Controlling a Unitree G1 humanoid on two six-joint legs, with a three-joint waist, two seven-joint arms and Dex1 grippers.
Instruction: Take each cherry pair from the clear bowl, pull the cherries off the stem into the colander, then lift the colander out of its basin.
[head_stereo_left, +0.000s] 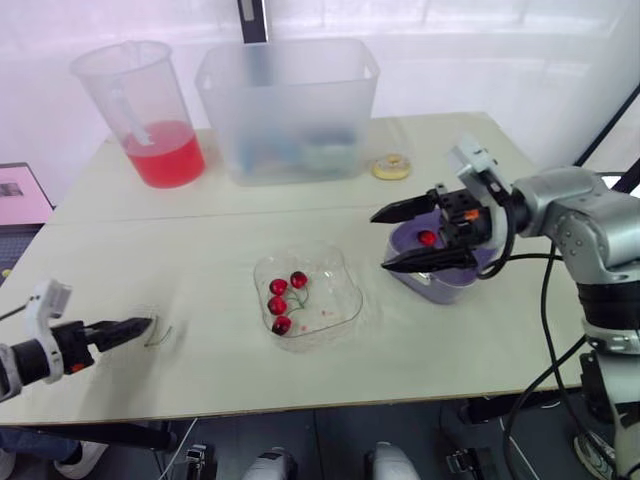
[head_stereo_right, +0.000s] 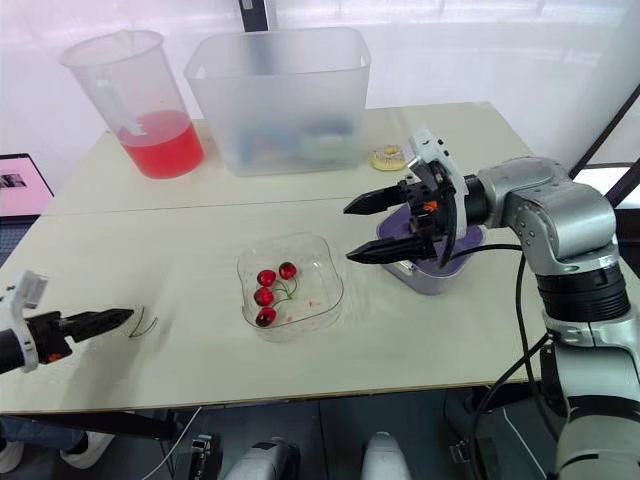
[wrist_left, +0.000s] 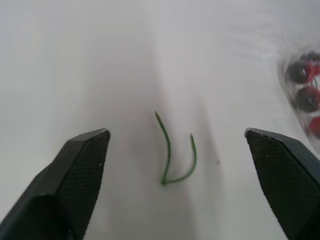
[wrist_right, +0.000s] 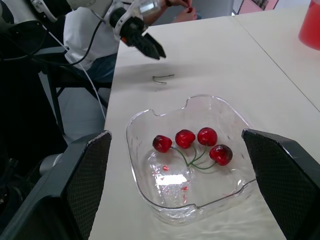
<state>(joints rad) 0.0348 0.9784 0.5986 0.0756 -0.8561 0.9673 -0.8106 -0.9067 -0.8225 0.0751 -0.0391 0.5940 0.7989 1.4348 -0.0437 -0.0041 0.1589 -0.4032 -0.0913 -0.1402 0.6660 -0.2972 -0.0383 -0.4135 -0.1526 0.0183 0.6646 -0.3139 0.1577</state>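
Four cherries (head_stereo_left: 283, 302) are noted in the clear bowl (head_stereo_left: 338, 268), one in the unlifted colander (head_stereo_left: 432, 291) to its right, a bare stem (wrist_left: 168, 155) to its left; left gripper (head_stereo_left: 140, 326) and right gripper (head_stereo_left: 380, 240) are held open, empty, so two pairs remain.

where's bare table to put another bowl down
Bare patches: between the loose stem and the clear bowl, and the wide strip between that bowl and the tub and pitcher. Crowded on the right, where the right gripper hangs by the purple basin.
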